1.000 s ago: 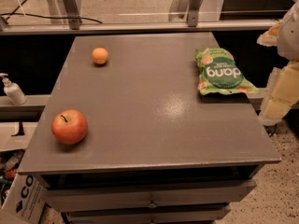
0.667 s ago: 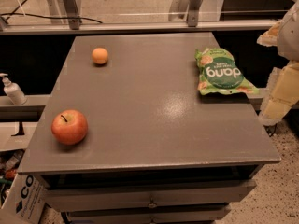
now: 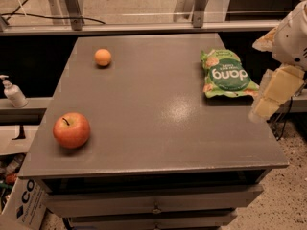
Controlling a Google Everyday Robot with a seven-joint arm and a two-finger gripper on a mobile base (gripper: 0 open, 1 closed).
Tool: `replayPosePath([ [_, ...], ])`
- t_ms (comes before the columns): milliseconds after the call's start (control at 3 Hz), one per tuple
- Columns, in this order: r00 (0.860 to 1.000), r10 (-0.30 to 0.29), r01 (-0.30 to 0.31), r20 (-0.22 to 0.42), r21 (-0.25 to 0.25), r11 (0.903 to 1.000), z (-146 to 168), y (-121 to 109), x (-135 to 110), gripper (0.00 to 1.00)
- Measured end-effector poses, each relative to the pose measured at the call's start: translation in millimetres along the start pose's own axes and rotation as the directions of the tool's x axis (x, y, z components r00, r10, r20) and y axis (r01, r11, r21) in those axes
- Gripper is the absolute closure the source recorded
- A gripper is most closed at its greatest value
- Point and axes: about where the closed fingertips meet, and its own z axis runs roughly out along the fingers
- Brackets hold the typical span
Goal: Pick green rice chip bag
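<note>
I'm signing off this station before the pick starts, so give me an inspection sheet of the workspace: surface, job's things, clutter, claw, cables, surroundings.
Surface: grey tabletop, flat, with a dull sheen near the middle.
Job's things: green rice chip bag lying flat near the far right edge, ungrasped.
Clutter: apple at the near left; orange fruit at the far left; both well apart from the bag.
Claw: claw off the table's right side, beside the bag, not touching it.
Cables: black cable on the floor beyond the table.
Surroundings: pump bottle on a ledge at left; cardboard box on the floor at lower left; drawers under the top.
</note>
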Motion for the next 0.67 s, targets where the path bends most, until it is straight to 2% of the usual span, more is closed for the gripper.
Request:
replayPosePath([
  [333, 0.996, 0.059, -0.059, 0.069, 0.004, 0.9983, 32, -33, 5, 0.0],
  [667, 0.982, 0.147, -0.147, 0.116, -0.008, 0.9891, 66, -68, 20, 0.0],
])
